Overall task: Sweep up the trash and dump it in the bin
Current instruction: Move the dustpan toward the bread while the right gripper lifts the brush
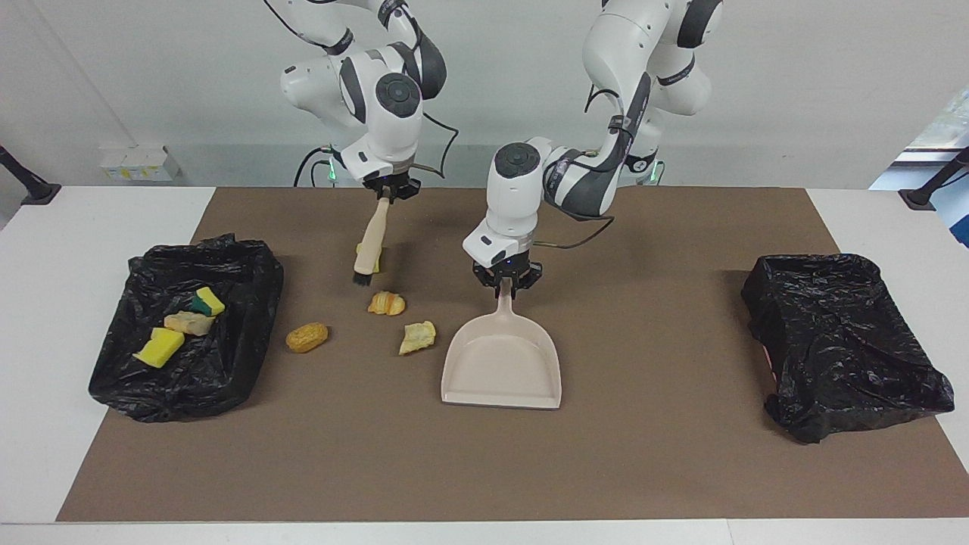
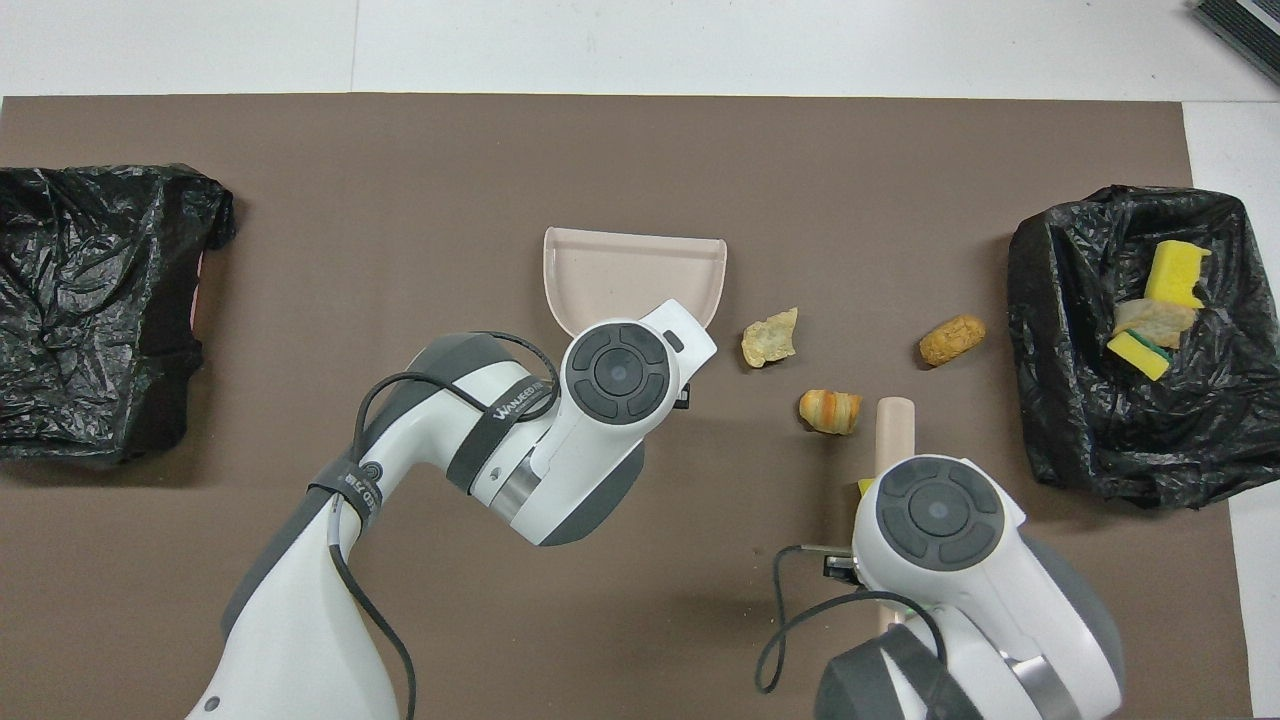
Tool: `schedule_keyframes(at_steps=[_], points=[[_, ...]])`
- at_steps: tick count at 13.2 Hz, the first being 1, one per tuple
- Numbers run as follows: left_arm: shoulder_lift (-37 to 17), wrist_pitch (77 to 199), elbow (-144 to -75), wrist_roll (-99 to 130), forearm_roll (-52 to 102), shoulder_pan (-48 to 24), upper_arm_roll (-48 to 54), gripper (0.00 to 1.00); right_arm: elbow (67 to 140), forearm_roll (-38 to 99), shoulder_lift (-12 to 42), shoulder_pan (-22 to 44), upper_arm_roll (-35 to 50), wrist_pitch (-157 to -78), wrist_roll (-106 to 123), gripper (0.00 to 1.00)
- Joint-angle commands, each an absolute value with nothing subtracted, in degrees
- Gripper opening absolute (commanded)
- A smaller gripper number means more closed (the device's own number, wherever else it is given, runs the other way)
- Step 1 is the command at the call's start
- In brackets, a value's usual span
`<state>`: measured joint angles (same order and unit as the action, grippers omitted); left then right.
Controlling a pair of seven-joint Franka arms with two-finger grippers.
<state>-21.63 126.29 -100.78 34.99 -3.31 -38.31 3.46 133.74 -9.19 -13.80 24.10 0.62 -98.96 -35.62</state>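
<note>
Right gripper (image 1: 386,195): your fingers are clamped on the handle of the beige wooden brush with black bristles (image 1: 369,251); the brush hangs bristles-down above the surface, just nearer the robots than the striped golden croissant piece (image 1: 387,303).
Left gripper (image 1: 506,281): fingers closed on the handle of the beige plastic dustpan (image 1: 503,360), which lies flat and empty on the brown mat (image 1: 651,454), mouth pointing away from the robots.
Trash on the surface: croissant piece, pale torn bread chunk (image 1: 418,337) beside the dustpan's edge, golden-brown oval bun (image 1: 306,337) toward the black-bagged bin at the right arm's end (image 1: 250,363); a sliver of yellow sponge (image 1: 381,259) shows at the brush, mostly hidden.
Trash already binned: yellow sponge block (image 1: 160,347), green-backed yellow sponge (image 1: 207,301) and a pale bread slice (image 1: 190,323).
Second black-bagged bin (image 1: 840,341): at the left arm's end, nothing visible in it.
Risk, pan heading: the pieces lie beside the pan, not at its mouth; sweep now and you likely push them past it.
Risk, rolling: the bun looks round; a hard stroke may send it off.
Risk, hidden sponge: you could miss it under the brush.
Risk, dumping: tilt early and pieces may slide out.
</note>
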Motion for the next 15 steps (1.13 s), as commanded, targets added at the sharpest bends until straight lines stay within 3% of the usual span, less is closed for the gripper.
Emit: schedule_keyframes(at_steps=[1, 6, 11, 15], points=[[-21.4, 126.1, -100.1, 33.9, -4.7, -38.7, 2.8, 0.0, 132.9, -16.2, -12.2, 19.7, 1.2, -101.1, -28.8, 0.0], [-15.2, 115.9, -100.3, 10.7, -4.8, -35.2, 2.3, 0.0, 132.0, -27.0, -5.2, 11.2, 1.2, -112.7, -22.4, 0.0], [-14.3, 110.7, -100.6, -15.0, -4.8, -33.1, 2.4, 0.0, 132.2, -33.7, -1.1, 5.7, 1.3, -120.2, -19.9, 0.0], [-13.1, 110.9, -103.1, -23.4, -4.8, -33.7, 2.4, 0.0, 133.1, -33.3, -0.4, 8.5, 1.8, -120.1, -17.0, 0.0]])
